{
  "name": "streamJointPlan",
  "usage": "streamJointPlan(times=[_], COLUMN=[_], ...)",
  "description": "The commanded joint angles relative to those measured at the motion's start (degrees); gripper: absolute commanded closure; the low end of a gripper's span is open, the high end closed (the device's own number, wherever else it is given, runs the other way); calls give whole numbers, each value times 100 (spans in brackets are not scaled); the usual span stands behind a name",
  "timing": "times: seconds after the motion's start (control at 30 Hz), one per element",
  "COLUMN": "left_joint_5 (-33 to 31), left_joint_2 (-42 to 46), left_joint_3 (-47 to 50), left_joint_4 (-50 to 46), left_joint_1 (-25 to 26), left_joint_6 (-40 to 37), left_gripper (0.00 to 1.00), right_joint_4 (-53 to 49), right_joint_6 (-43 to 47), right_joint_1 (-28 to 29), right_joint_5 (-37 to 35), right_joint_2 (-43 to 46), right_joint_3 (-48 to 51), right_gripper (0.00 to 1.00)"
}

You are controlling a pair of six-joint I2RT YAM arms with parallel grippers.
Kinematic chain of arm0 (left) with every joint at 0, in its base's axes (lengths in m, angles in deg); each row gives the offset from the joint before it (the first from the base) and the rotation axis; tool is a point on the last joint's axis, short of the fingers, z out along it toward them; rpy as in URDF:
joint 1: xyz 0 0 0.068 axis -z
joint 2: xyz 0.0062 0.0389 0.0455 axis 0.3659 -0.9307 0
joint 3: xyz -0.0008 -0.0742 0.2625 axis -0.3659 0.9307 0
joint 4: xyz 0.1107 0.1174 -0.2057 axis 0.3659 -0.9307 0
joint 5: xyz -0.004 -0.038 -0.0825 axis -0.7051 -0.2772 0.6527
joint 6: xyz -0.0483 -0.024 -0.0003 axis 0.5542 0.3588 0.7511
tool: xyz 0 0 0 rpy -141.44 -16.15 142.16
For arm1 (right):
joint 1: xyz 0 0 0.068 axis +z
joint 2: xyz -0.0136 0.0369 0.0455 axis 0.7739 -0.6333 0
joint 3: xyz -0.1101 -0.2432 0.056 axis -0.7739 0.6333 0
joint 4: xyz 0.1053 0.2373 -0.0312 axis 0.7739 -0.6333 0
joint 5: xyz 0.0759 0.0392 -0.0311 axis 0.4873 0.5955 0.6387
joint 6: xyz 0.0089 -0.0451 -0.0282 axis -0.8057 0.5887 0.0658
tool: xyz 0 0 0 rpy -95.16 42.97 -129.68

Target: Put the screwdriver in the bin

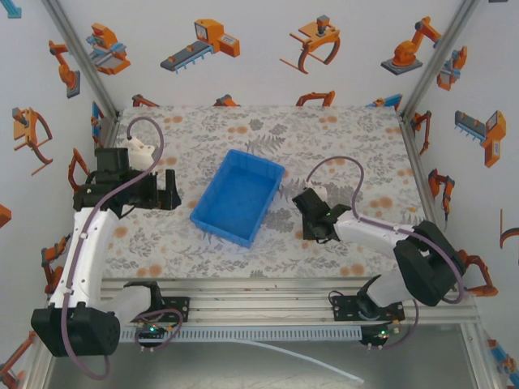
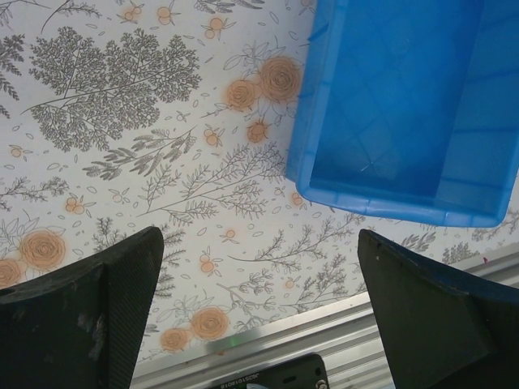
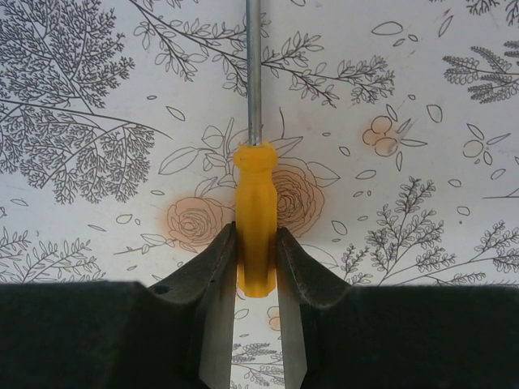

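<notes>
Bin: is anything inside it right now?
Inside the bin, bare blue floor with nothing on it; a thin strip behind its near wall is hidden. The screwdriver is clamped in the right claw, over the tablecloth.

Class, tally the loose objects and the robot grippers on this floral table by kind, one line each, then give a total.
Bright blue rectangular plastic bin: 1
Slim screwdriver with yellow plastic handle and metal shaft: 1
Black two-finger grippers: 2, the left gripper and the right gripper
Total: 4
</notes>
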Motion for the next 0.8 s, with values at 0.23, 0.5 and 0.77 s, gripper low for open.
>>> streamJointPlan(times=[0.23, 0.5, 0.77], left_joint_5=[-116, 78, 326], left_joint_2=[241, 216, 85], left_joint_3=[-264, -253, -419], left_joint_4=[-120, -69, -72], left_joint_1=[33, 42, 121], left_joint_6=[-181, -92, -23], left_gripper=[3, 3, 3], right_joint_4=[-782, -1722, -1903], right_joint_6=[8, 151, 277], right_joint_1=[30, 29, 252], right_joint_5=[-177, -186, -29], right_joint_2=[1057, 1871, 1089], right_joint_3=[-209, -1092, -2482], right_gripper=[81, 83, 85])
